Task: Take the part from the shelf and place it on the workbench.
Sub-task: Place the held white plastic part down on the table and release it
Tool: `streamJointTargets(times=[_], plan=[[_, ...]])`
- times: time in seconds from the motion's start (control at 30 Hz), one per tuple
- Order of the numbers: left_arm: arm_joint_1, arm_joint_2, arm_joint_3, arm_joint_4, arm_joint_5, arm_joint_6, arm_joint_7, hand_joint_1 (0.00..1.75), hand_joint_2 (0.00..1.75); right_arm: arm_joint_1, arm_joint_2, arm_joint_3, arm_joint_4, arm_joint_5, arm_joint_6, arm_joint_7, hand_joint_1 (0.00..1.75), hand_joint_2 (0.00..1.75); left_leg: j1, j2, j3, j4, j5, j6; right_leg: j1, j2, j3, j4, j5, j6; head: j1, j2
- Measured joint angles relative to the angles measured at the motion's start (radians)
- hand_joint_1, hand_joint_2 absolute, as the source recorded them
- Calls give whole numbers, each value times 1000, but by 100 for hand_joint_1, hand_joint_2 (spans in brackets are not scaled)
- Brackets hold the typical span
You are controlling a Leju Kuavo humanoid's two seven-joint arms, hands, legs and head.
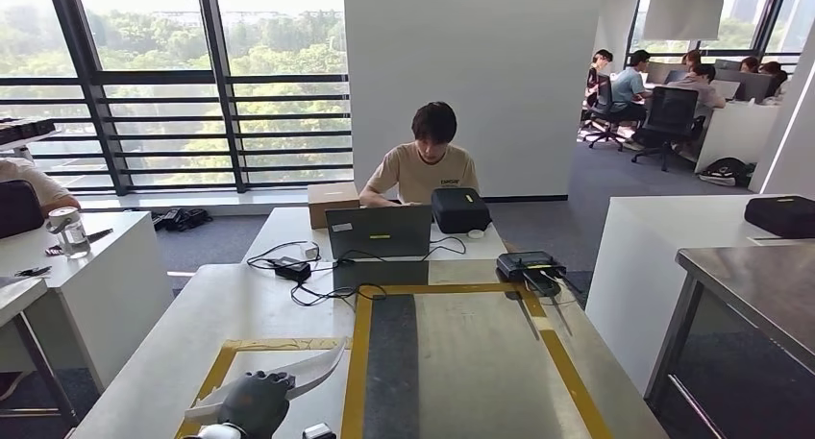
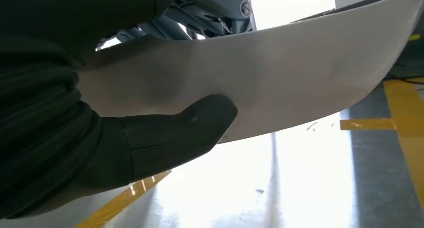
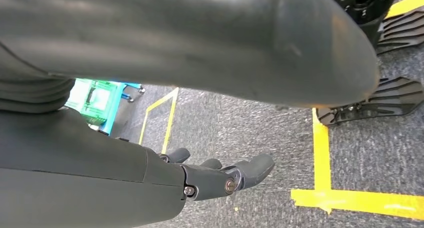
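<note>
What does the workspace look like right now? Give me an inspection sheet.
Surface: white workbench with yellow tape frames and a grey mat.
Job's things: white curved part held above the bench.
Clutter: laptop, black cases, cardboard box.
Hands: left hand grips the part; right hand hangs above the floor, holding nothing.
Cables: black cables near the laptop.
Surroundings: person seated behind the laptop, windows, others at a far table.
</note>
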Motion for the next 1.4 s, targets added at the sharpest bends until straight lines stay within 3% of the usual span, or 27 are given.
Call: streamJointTargets(times=[0.3,0.73,0.87,1.07,1.2,1.3,1.4], plan=[[-13,130,-14,17,-42,-62,92,175,175,8,-15,-1,0,4,-12,0,0,0,1,-1,2,-2,1,-2,0,-1,0,1,-1,-2,0,0],[-15,159,-15,20,-75,-24,125,175,175,11,-15,-1,0,22,4,0,0,0,1,-2,2,-2,2,-2,0,-2,0,1,-1,-2,0,0],[-15,159,-15,20,-77,17,125,0,175,13,-15,-1,0,25,4,0,0,0,1,-1,2,-2,2,-2,0,-2,0,1,-1,-2,0,0],[15,193,-10,19,-48,108,123,0,175,13,-19,8,0,69,18,0,0,0,1,0,3,-3,1,-3,0,1,1,2,-1,-2,0,0],[95,283,33,9,32,213,48,0,0,13,-32,33,0,114,29,0,0,0,0,5,6,-4,0,-5,0,6,1,2,-2,-3,0,0],[162,360,80,-1,84,265,-45,0,0,11,-45,49,0,126,29,0,0,0,1,5,7,-4,-1,-6,0,5,0,2,-4,-6,0,0],[195,395,115,-6,83,290,-61,0,0,6,-54,57,0,122,30,0,0,0,1,1,7,-4,-1,-6,0,-1,0,2,-5,-7,0,0]])
